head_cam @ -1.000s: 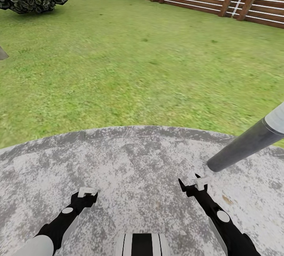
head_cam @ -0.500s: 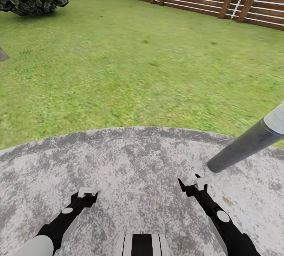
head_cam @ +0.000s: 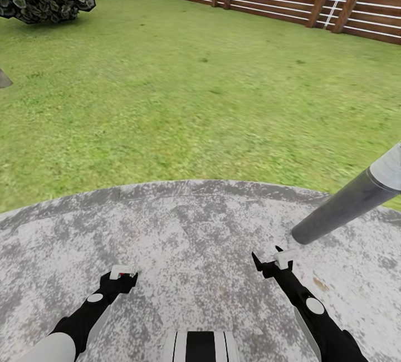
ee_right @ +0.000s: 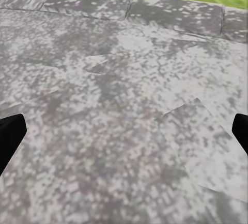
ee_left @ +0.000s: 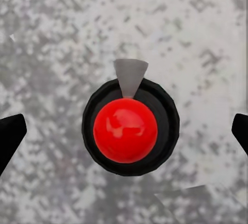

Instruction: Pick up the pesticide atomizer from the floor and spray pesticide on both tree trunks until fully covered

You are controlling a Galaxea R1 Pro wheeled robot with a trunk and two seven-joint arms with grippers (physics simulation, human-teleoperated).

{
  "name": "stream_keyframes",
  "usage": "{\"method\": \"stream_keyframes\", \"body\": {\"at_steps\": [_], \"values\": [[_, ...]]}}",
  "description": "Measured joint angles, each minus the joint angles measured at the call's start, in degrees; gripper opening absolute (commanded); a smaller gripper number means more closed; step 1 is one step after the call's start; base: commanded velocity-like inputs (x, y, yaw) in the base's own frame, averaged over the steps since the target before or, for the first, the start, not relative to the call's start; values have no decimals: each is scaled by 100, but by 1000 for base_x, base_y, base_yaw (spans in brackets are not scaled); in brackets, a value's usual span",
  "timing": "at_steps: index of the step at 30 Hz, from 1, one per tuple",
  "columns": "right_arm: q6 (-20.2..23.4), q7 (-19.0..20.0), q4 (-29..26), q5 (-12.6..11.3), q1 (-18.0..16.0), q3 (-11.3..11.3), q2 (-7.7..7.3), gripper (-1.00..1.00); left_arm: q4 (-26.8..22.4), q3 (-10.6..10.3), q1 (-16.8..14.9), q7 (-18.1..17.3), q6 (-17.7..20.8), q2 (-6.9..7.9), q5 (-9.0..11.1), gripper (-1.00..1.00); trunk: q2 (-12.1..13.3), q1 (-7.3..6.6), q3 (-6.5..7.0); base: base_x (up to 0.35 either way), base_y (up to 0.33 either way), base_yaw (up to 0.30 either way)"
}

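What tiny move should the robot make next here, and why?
Probably close the left gripper where it is: its wrist view shows it open, with a red-topped black object, likely the atomizer, centred between its fingers on the grey paving.

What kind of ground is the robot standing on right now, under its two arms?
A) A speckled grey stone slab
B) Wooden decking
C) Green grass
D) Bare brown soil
A: in the head view both the left gripper and the right gripper hang over a mottled grey stone slab, while the grass only starts beyond its curved edge.
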Motion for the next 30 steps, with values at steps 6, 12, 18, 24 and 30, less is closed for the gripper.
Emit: {"method": "stream_keyframes", "body": {"at_steps": [6,12,18,24,30], "values": [[0,1,3,0,0,0,1,100,0,0,0,0,-2,0,7,-100,0,0,4,0,0,-5],[0,-1,1,0,0,0,1,100,0,10,0,1,-8,0,37,-100,0,0,4,0,0,0],[0,-1,1,0,0,0,1,100,-20,8,7,0,-9,0,36,-100,0,0,4,0,0,0],[0,2,2,0,0,0,1,100,-54,-1,4,-3,1,0,16,-100,0,0,4,0,0,0],[0,-1,1,0,0,0,1,100,-79,-2,0,4,5,6,19,-100,0,0,4,0,0,0]]}}
